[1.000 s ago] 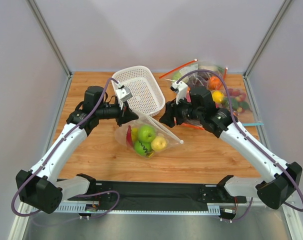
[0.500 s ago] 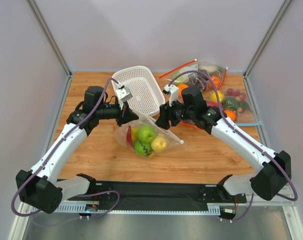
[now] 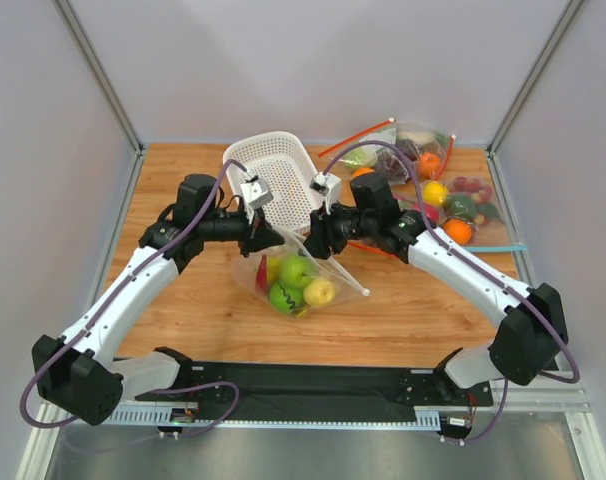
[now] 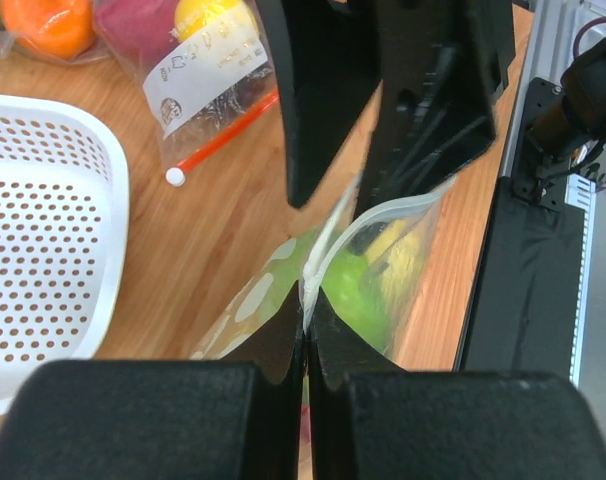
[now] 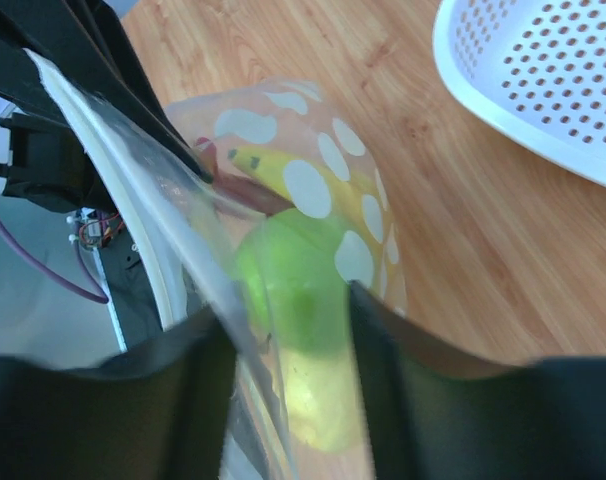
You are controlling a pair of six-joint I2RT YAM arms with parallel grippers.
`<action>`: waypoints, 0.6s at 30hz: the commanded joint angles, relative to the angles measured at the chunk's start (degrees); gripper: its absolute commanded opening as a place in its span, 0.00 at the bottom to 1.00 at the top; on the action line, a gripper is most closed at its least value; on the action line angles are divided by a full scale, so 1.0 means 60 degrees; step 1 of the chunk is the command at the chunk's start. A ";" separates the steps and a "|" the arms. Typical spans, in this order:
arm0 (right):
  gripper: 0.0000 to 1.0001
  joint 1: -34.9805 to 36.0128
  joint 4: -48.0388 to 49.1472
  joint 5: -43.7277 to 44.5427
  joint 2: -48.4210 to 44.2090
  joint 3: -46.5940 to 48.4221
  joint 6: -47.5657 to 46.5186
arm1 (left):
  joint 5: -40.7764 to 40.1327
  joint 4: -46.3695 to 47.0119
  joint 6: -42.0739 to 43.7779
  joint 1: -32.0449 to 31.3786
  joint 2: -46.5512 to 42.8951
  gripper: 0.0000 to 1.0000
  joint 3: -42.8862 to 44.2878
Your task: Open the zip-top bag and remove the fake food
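One wooden table (image 3: pixel 183 300), white basket (image 3: pixel 283 165) at the back, zip-top bag (image 3: pixel 333 278) just in front. Left gripper (image 4: pixel 305 320) is pinched tight on the bag's rim. Right gripper (image 5: pixel 288 310) is parted, film between its fingers. Fake food (image 3: pixel 295 270) sits inside.

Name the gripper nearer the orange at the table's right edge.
Right. The right gripper is left of the orange, at the zip-top bag; the left gripper is farther left, pinching its rim.

Between left arm (image 3: pixel 133 282) and right arm (image 3: pixel 473 275), the zip-top bag (image 3: pixel 330 268) — fake food (image 3: pixel 296 270) inside, basket (image 3: pixel 283 175) behind.
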 commanded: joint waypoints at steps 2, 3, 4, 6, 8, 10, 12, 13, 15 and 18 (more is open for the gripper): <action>0.32 0.0203 0.0641 -0.0745 0.0293 0.0165 0.0026 | -0.0102 0.0302 0.0222 -0.0168 0.0086 0.00 0.0173; 0.25 0.0203 0.0685 -0.0803 0.0294 0.0107 0.0056 | -0.0190 0.0317 0.0223 -0.0227 0.0101 0.00 0.0159; 0.14 0.0189 0.0714 -0.0804 0.0294 0.0092 0.0041 | -0.0278 0.0317 0.0223 -0.0256 0.0116 0.00 0.0159; 0.04 0.0189 0.0671 -0.0615 0.0221 0.0063 0.0056 | -0.0586 0.0331 0.0193 -0.0301 0.0087 0.11 0.0188; 0.00 0.0203 0.0510 -0.0015 0.0017 0.0048 0.0143 | -0.0994 0.0332 0.0179 -0.0301 -0.0058 0.27 0.0202; 0.00 0.0189 0.0306 0.0686 -0.0174 0.0092 0.0202 | -0.1361 0.0361 0.0164 -0.0301 -0.0235 0.37 0.0173; 0.00 0.0159 0.0159 0.1113 -0.0438 0.0150 0.0319 | -0.1816 0.0376 0.0135 -0.0301 -0.0571 0.46 0.0159; 0.00 0.0130 -0.0031 0.1521 -0.0511 0.0296 0.0377 | -0.1933 0.0405 0.0120 -0.0315 -0.0703 0.48 0.0159; 0.00 0.0116 -0.0266 0.1962 -0.0687 0.0457 0.0480 | -0.2285 0.0550 -0.0084 -0.0315 -0.1084 0.53 0.0144; 0.00 0.0130 -0.0720 0.2798 -0.0892 0.0780 0.0627 | -0.3002 0.0465 -0.0770 -0.0315 -0.1421 0.55 0.0362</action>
